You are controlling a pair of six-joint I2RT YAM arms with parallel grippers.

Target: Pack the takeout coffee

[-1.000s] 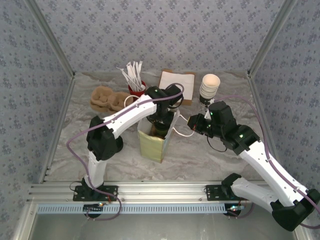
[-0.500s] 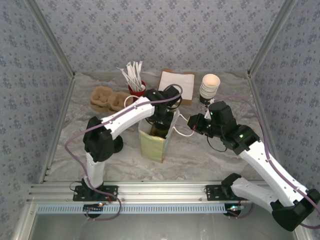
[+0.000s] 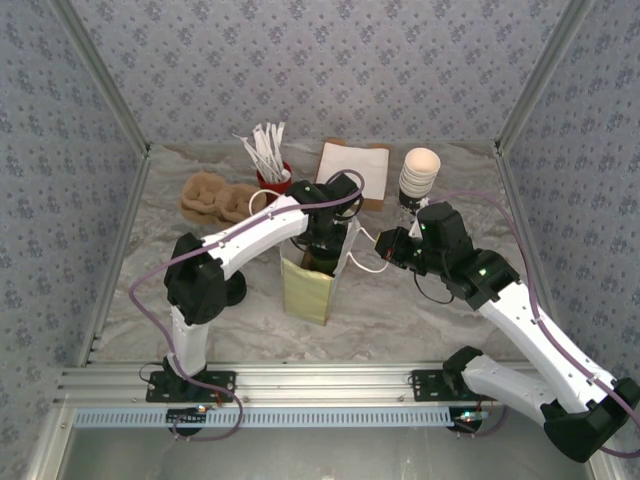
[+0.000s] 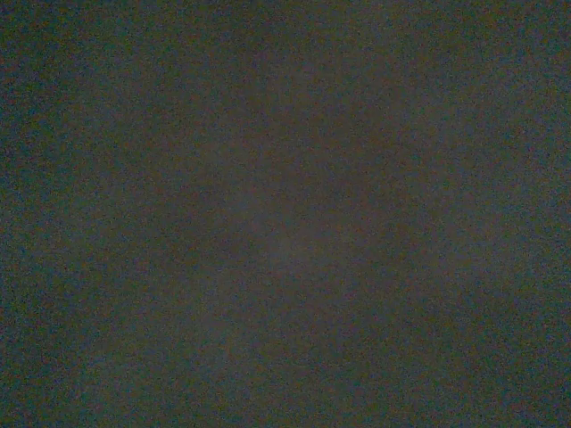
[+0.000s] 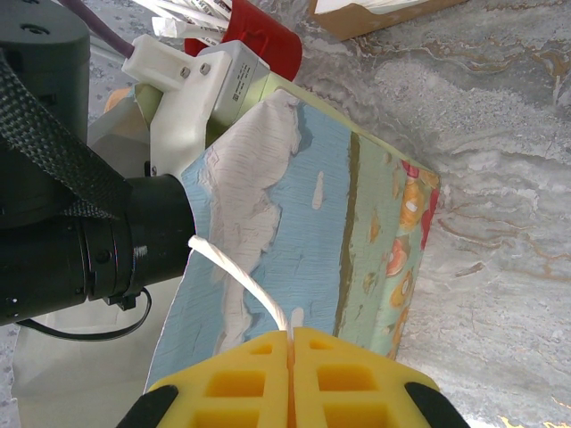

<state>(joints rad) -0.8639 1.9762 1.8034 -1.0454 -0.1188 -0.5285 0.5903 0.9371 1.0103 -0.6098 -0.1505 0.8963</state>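
Note:
The printed paper bag (image 3: 305, 287) stands upright mid-table, its blue and green side (image 5: 303, 214) close in the right wrist view. My left gripper (image 3: 322, 256) reaches down through the bag's open top; its fingers are hidden inside, and the left wrist view is dark. The left arm's black wrist (image 5: 80, 241) sits at the bag's mouth. My right gripper (image 5: 290, 343) is shut on the bag's white cord handle (image 5: 239, 275), holding it out to the right (image 3: 365, 263). The takeout coffee is hidden.
Along the back stand a stack of lidless cups (image 3: 420, 172), a box of white napkins (image 3: 355, 168), a red cup of white sticks (image 3: 268, 170) and brown pulp carriers (image 3: 215, 197). Patterned walls close in the left, right and back sides.
My left arm has sunk a little deeper into the bag and its elbow has swung slightly left. The right gripper has held still on the handle.

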